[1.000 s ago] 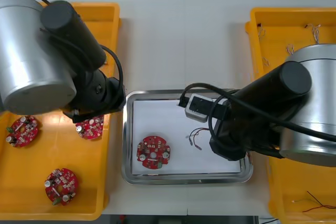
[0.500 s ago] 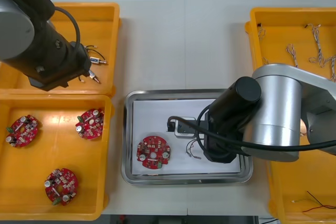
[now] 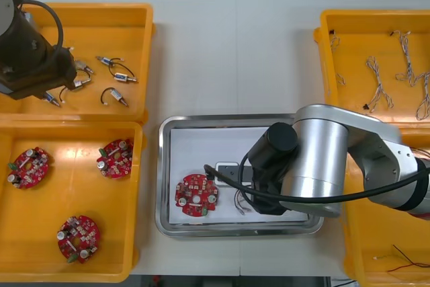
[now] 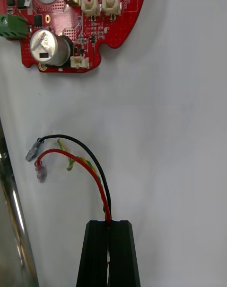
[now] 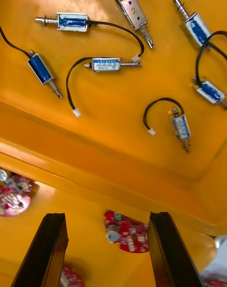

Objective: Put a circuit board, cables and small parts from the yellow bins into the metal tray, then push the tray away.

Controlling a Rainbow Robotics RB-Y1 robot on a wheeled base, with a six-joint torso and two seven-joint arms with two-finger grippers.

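R gripper (image 4: pixel 109 223) pinches thin red-black-yellow cable (image 4: pixel 92 166) in white-lined metal tray (image 3: pixel 161 186), near round red circuit board (image 4: pixel 71 26). L gripper (image 5: pixel 106 217) spread wide over small metal parts (image 5: pixel 109 64) in yellow bin (image 3: pixel 134 18).

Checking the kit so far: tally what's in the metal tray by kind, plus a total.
Round red circuit board: 1
Red, yellow and black cable: 1, pinched in the shut right gripper
Total: 2 (left gripper, open, is at the far left yellow bin)
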